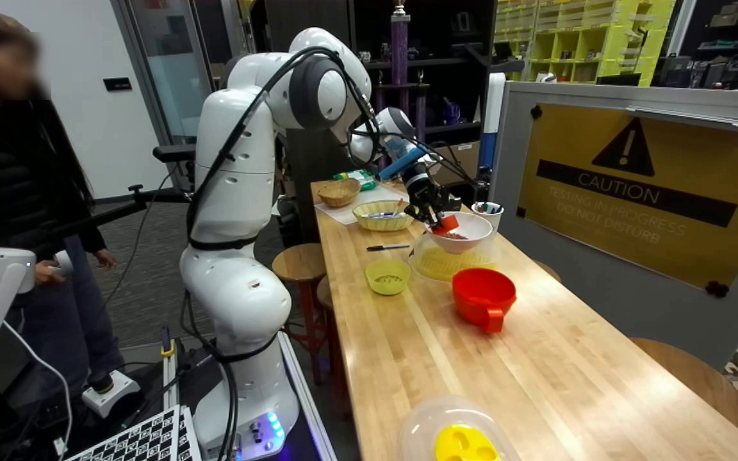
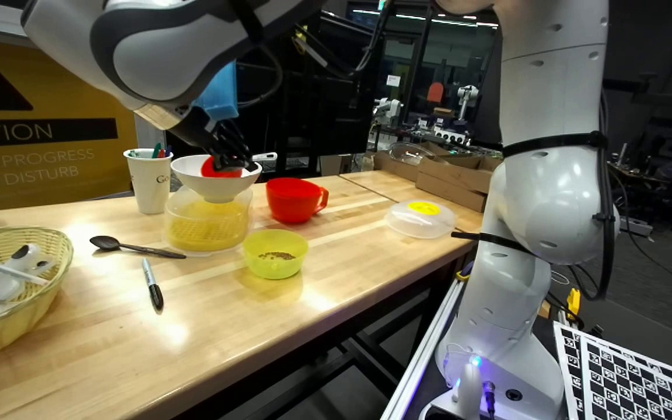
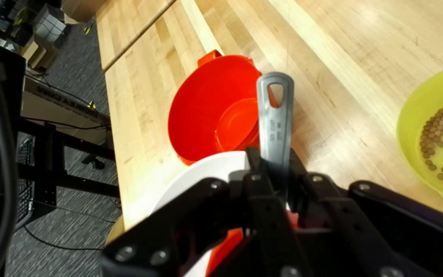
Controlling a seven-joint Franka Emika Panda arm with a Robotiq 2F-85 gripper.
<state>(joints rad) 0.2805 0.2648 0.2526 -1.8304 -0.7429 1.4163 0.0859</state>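
Observation:
My gripper (image 3: 275, 159) is shut on the grey handle (image 3: 276, 127) of a red measuring cup (image 1: 447, 224). In an exterior view this cup (image 2: 214, 169) is tilted at the white bowl (image 2: 210, 188), partly inside its rim. Reddish-brown bits (image 1: 453, 235) show in the bowl below the cup. The bowl rests on a clear container with a yellow strainer-like base (image 2: 207, 227). Close by stands a red handled bowl (image 3: 206, 104), seen empty from the wrist. A yellow-green bowl (image 3: 417, 115) holds brown lentils. My fingers hide most of the measuring cup in the wrist view.
A paper cup of pens (image 2: 152, 184) stands behind the white bowl. A black spoon (image 2: 137, 248) and a marker (image 2: 150, 280) lie on the table, near a yellow basket (image 2: 44, 303) of pens. A clear lid (image 2: 406, 224) is farther off. A grey partition (image 1: 510, 166) borders the table.

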